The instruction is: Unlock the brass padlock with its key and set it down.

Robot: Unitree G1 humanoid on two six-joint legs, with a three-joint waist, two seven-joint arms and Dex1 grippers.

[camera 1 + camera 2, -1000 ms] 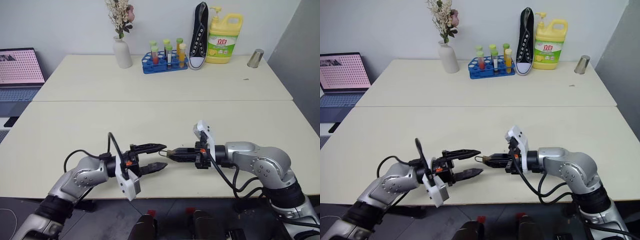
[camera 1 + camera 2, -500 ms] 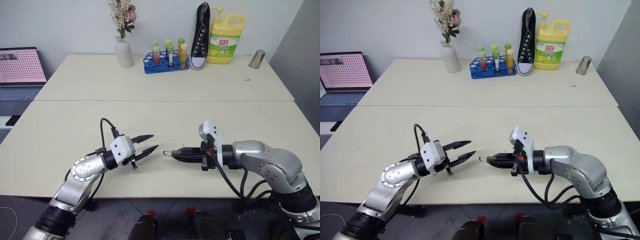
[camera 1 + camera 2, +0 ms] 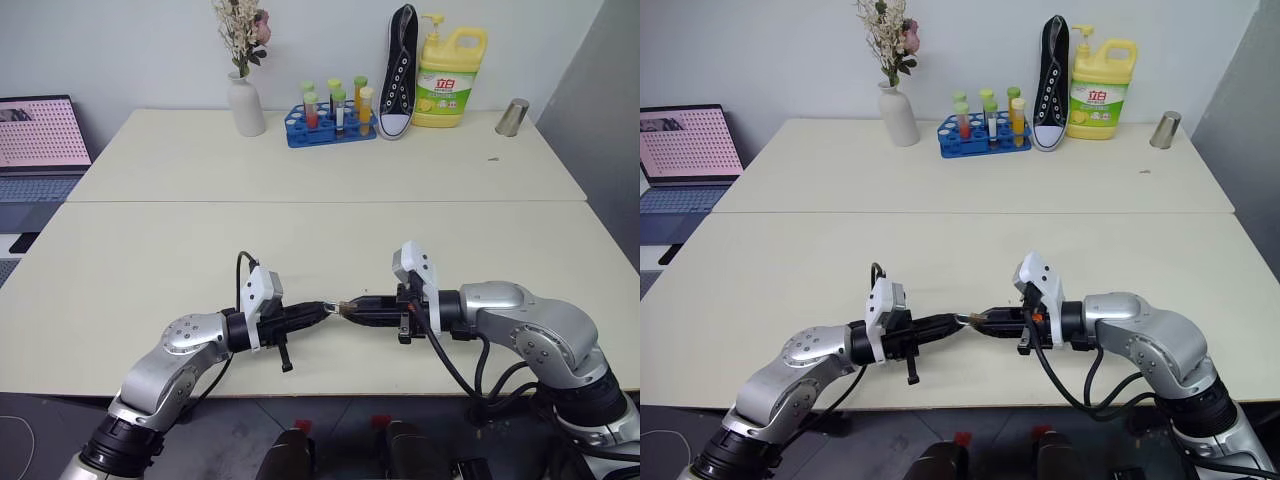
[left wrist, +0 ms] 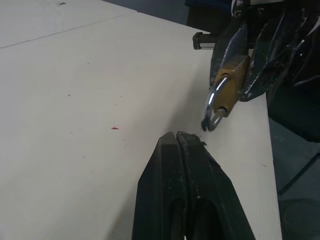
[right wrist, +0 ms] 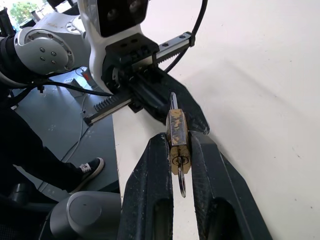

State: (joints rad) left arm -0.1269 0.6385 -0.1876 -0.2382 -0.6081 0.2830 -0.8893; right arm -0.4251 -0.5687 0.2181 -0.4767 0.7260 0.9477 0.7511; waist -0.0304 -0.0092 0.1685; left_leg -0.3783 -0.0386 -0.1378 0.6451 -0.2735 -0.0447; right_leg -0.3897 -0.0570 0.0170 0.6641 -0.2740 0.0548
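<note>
My right gripper is shut on the brass padlock, held well above the table near its front edge. The silvery shackle points at my left gripper. A small key sticks out of the keyhole on the opposite end, between my right fingers. My left gripper is shut, with its tips right at the shackle's loop; I cannot tell whether they touch it. In the left eye view the two grippers, left and right, meet tip to tip.
Along the far edge of the back table stand a white vase with dried flowers, a blue rack of test tubes, a black shoe, a yellow detergent bottle and a metal cup. A laptop sits at the far left.
My left gripper has shut, rolled over and moved right until its tips reach the padlock's shackle. My right gripper has kept the padlock in place.
</note>
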